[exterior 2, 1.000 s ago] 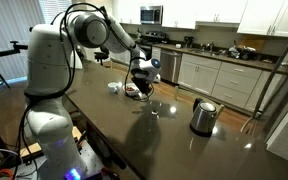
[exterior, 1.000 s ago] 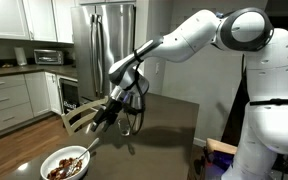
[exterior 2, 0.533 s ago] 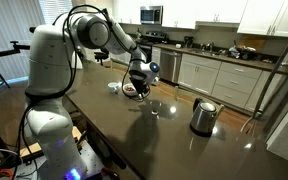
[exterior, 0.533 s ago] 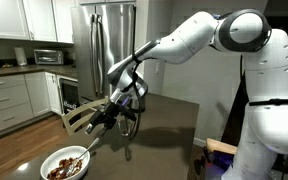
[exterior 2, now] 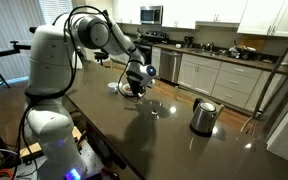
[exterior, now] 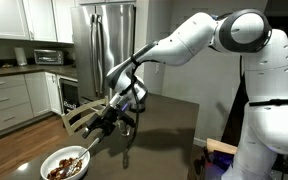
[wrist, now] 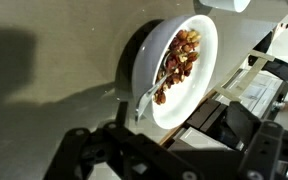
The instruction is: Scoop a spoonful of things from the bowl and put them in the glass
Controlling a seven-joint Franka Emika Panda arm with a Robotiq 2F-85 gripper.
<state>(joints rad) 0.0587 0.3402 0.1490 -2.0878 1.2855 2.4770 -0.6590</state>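
Pre-grasp step: the tool (exterior: 99, 123) hung released, jaws wide, just above the spoon (wrist: 142, 100) lying in the bowl (wrist: 192, 100) of things (wrist: 177, 62) beneath it, so next it probably needed lowering onto the handle and clenching.

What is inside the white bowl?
Brown and reddish pieces lie in the bowl, a spoon leaning on its rim. The pieces hide the bowl's floor beneath them.

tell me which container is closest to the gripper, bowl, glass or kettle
The white bowl, the one holding brown pieces and a spoon. It lies just before the open gripper; the glass and kettle stand farther off.
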